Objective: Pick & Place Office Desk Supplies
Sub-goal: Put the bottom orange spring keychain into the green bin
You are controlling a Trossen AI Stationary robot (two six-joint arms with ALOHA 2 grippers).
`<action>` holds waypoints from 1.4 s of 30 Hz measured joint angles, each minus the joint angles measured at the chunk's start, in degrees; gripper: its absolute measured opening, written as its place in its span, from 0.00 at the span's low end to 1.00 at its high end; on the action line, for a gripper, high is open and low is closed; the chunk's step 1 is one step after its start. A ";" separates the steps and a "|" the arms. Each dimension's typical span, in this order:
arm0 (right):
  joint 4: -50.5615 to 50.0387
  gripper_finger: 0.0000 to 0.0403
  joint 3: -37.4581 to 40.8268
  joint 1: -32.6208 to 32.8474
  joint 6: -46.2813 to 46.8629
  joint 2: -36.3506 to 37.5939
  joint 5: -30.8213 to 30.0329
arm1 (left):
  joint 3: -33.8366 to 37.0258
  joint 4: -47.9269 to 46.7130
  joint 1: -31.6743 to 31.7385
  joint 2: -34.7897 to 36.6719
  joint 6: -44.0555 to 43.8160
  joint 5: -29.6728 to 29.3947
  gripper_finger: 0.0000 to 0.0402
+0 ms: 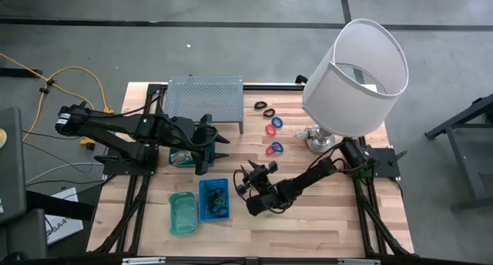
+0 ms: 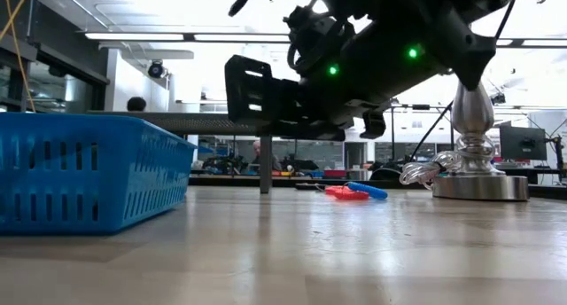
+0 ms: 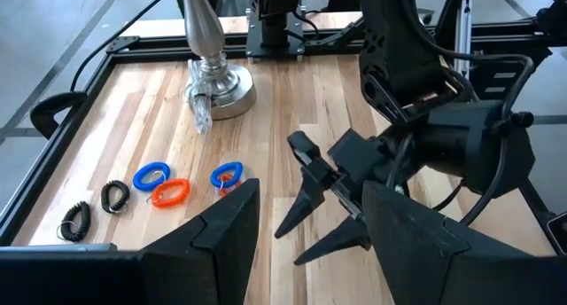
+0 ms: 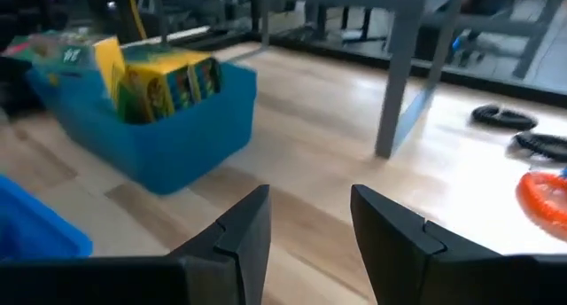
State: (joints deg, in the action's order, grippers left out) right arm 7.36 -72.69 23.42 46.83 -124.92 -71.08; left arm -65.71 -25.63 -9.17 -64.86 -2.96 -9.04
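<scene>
Both tools are out over the desk right now. Left tool [image 1: 218, 145] hangs near the middle, dark fingers spread apart, empty. Right tool [image 1: 248, 175] sits low just beside it, fingers parted with bare wood between them, gripping nothing.

Ahead lie the coiled plastic rings: a red ring [image 3: 169, 191] touching a blue ring [image 3: 151, 174], another blue ring [image 3: 227, 174] near them, and springy black loops [image 3: 114, 195] toward the desk's far edge. Yellow-green packets [image 4: 168, 85] stand upright in a smooth blue-teal bin [image 4: 168, 136]. A blue basket [image 1: 214, 199] and a teal tray [image 1: 182, 213] sit near the front edge.

Light wood planks [image 1: 323, 219] make up the desk, a grey perforated rack [image 1: 205, 97] stands at the back, and the lamp's shiny metal base [image 2: 474, 176] is beside the rings.
</scene>
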 joint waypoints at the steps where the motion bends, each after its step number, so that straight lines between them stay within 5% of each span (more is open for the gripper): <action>1: -0.58 0.36 0.00 0.02 0.97 0.02 1.33 | 0.00 0.02 0.00 0.00 -0.02 0.02 0.48; 12: -3.19 0.36 0.02 0.04 1.43 0.00 14.70 | 0.01 0.02 -0.01 0.00 -0.01 0.00 0.48; 29: -15.33 0.36 0.02 -2.58 19.71 0.00 15.43 | 0.01 0.02 -0.02 0.00 0.00 0.00 0.48; 42: -19.07 0.36 0.02 -8.59 21.42 -0.03 15.72 | 0.00 0.02 -0.02 0.00 0.00 0.02 0.48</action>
State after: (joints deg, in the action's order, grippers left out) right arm -11.70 -72.66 14.84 68.25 -124.95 -55.35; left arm -65.71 -25.61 -9.19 -64.86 -2.96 -9.02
